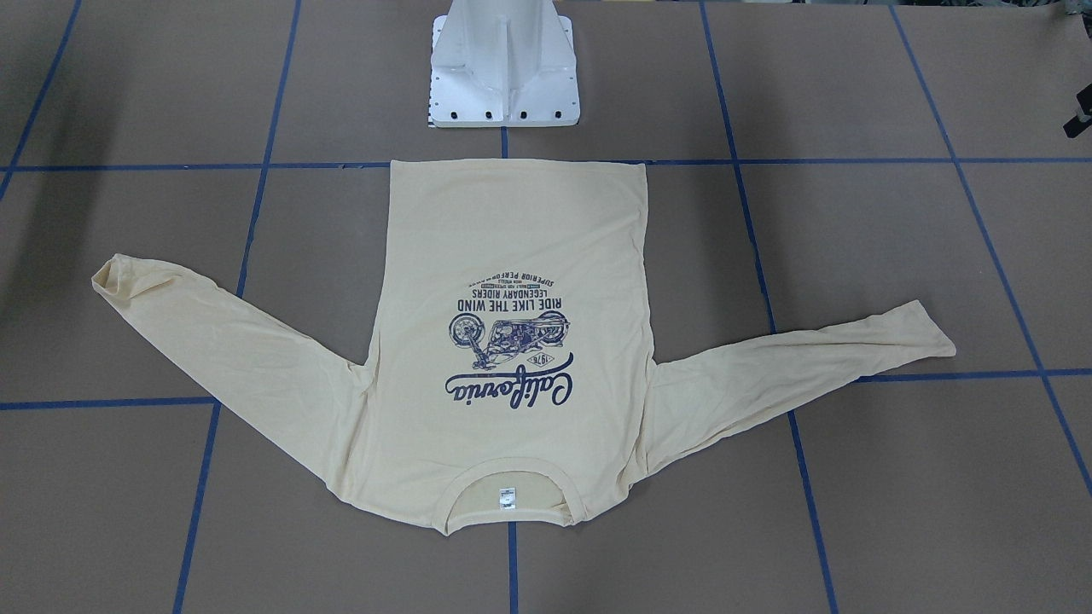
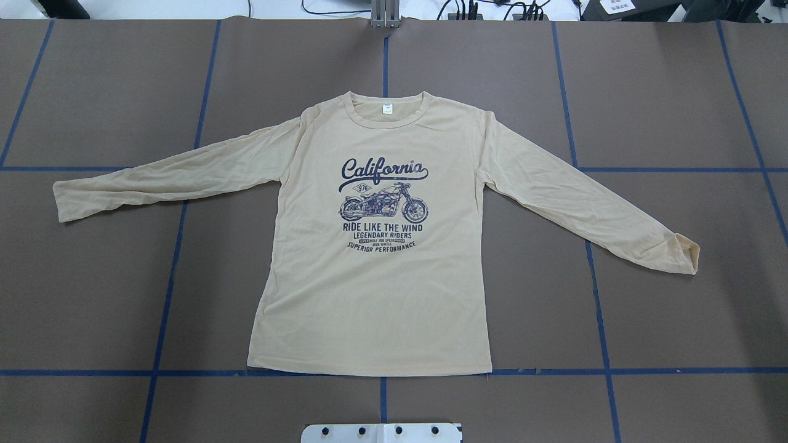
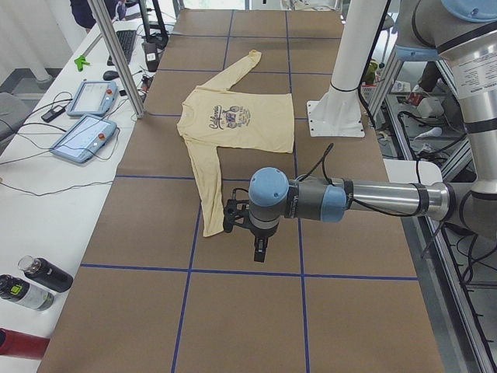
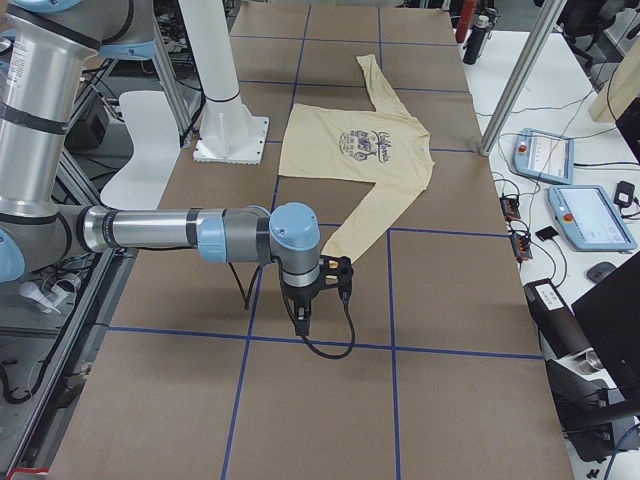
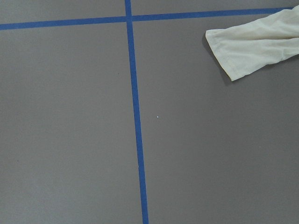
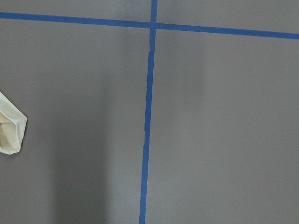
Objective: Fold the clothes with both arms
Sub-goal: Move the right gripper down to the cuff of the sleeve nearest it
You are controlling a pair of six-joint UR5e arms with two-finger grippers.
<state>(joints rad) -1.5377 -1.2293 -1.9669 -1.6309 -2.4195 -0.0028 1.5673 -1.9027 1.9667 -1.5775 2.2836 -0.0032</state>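
The cream-yellow long-sleeved shirt (image 1: 512, 247) lies flat, print side up, on the brown table, both sleeves spread out; it also shows in the overhead view (image 2: 369, 307). My left gripper (image 3: 260, 250) hangs above bare table just past the near cuff in the exterior left view. The left wrist view shows that cuff (image 5: 252, 46) at the upper right. My right gripper (image 4: 300, 318) hangs past the other cuff in the exterior right view; the right wrist view shows that cuff (image 6: 10, 133) at its left edge. I cannot tell whether either gripper is open or shut. Neither touches the shirt.
The white pedestal base (image 1: 503, 77) stands by the shirt's hem. Blue tape lines (image 2: 172, 271) grid the table. Two teach pendants (image 3: 84, 136), a metal post (image 3: 116, 58) and bottles (image 3: 43, 276) are along the far side bench.
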